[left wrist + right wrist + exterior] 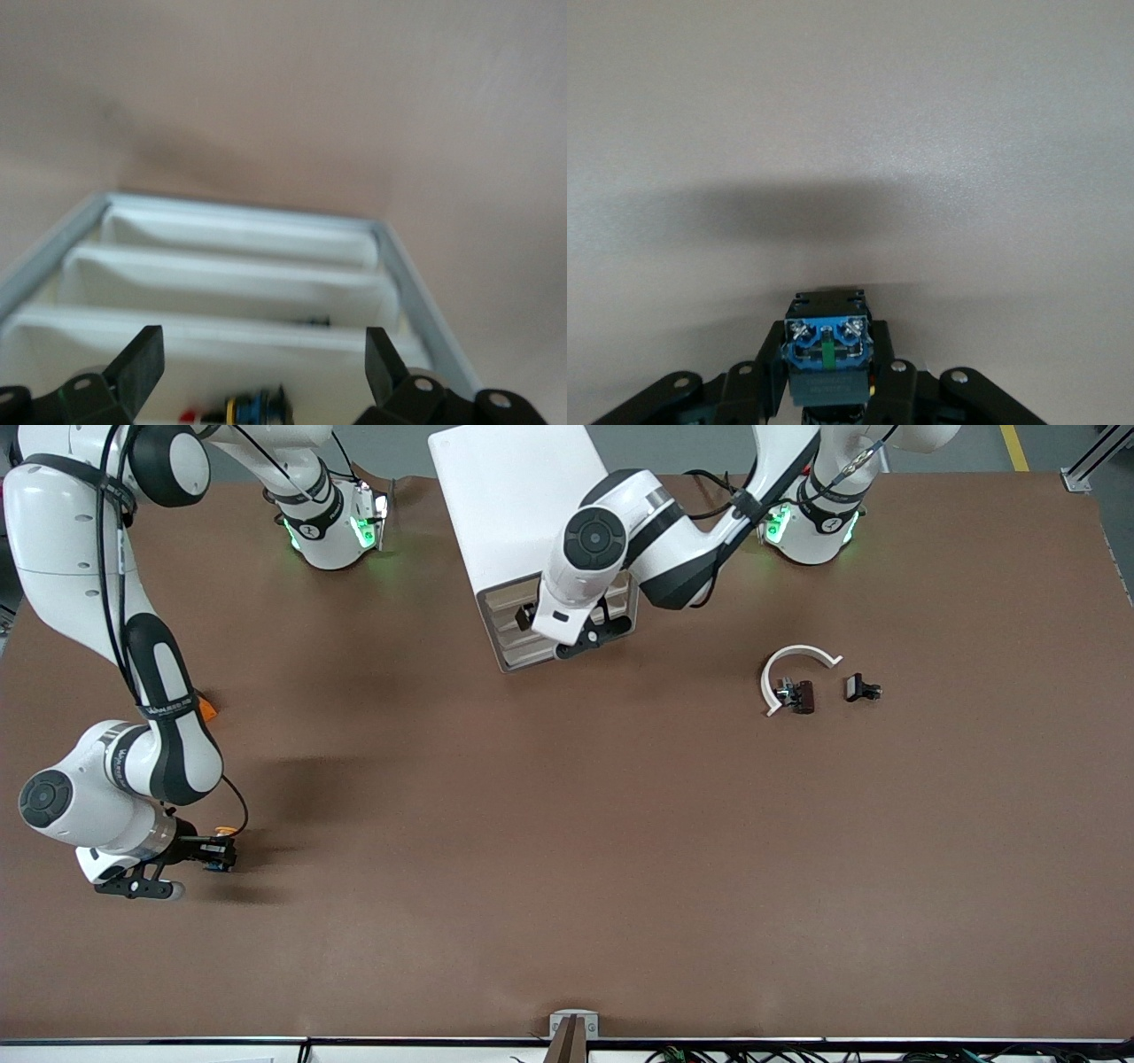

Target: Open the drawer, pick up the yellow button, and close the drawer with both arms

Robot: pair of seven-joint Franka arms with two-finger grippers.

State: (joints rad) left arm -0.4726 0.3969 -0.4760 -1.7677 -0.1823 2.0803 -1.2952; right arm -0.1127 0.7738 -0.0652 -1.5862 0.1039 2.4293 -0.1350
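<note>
Right hand (828,390) clamping button (826,350); left hand (264,365), fingers apart, over drawer (221,288).

The brown bench (567,850) carries a white cabinet (514,505) between the arms' bases, a white curved band (793,657), two black clips (802,695) and an orange block (206,708).

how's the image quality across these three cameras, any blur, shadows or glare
Front view: sharp and evenly lit, with soft shadows of the arms on the table and green glow at both bases. Left wrist view: soft and hazy; the cabinet drawers look washed out, but the open left pincer is fairly sharp. Right wrist view: the button in the shut right pincer is crisp, with a broad shadow band on the table.
</note>
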